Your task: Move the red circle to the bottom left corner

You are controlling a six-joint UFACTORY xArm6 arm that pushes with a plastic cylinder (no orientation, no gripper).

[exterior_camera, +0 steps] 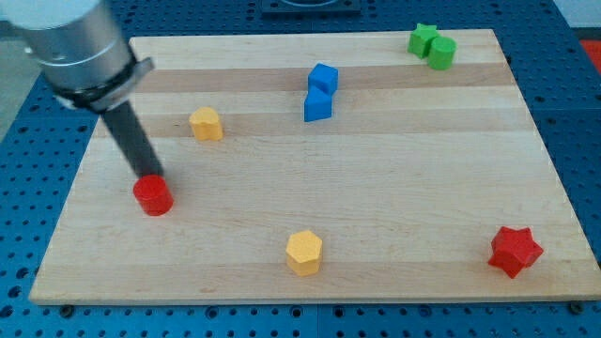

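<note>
Eight small coloured blocks are sitting on a pale wooden board (394,216) with a smooth, striped grain, itself lying on a blue perforated metal table (582,94).

The red circle, a short matte cylinder (152,195), is resting toward the board's 8 o'clock area, well short of the bottom left corner. A yellow faceted block (206,123) is lying at about 1 o'clock from it, well apart. A second yellow block, hexagonal in outline (304,252), is sitting near the bottom edge at about 4 o'clock from the red circle. Two blue blocks are touching near the board's 12 o'clock zone: the upper blue block (323,78), its shape hard to make out, and a blue triangular block just below it. At the board's 1 o'clock corner a green star-shaped block (422,38) is pressing against a rounder green block (442,52). A red star block (515,250) is lying alone near the 4 o'clock corner.

The arm is leaning in from the view's top left, a grey metal cylinder (75,47) narrowing into a straight dark rod (131,141) that is slanting down and rightward. My tip (150,178) is meeting the red circle at its 12 o'clock edge, seemingly touching it; it has no jaws and is holding nothing, only pressing.

Between the red circle and the bottom left corner there is only bare wood.
</note>
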